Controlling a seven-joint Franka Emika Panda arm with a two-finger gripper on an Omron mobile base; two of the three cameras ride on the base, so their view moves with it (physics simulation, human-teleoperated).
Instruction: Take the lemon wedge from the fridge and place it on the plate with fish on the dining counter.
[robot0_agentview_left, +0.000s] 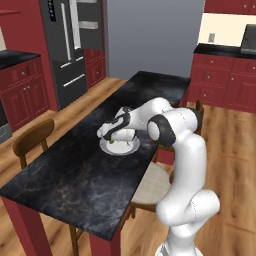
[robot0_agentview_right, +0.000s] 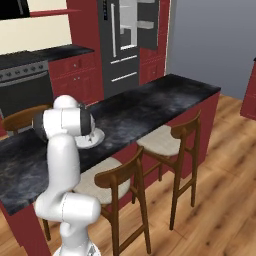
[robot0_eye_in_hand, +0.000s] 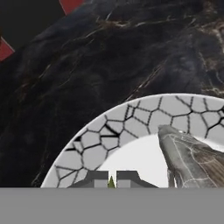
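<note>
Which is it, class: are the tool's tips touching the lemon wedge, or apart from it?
Touching. The hand view shows the tool shut on the lemon wedge, a green sliver pinched between both tips, above the plate.

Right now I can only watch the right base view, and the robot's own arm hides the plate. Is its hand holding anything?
Observer: Yes. In the hand view the gripper is shut on a thin yellow-green sliver, the lemon wedge.
Operator: Is that over the plate?
Observer: It is. The plate, with a crackled rim, lies right under the fingertips in that view.
Operator: And is the fish there?
Observer: Yes, a greyish fish lies on the plate, to the right of the fingertips in the hand view.
</note>
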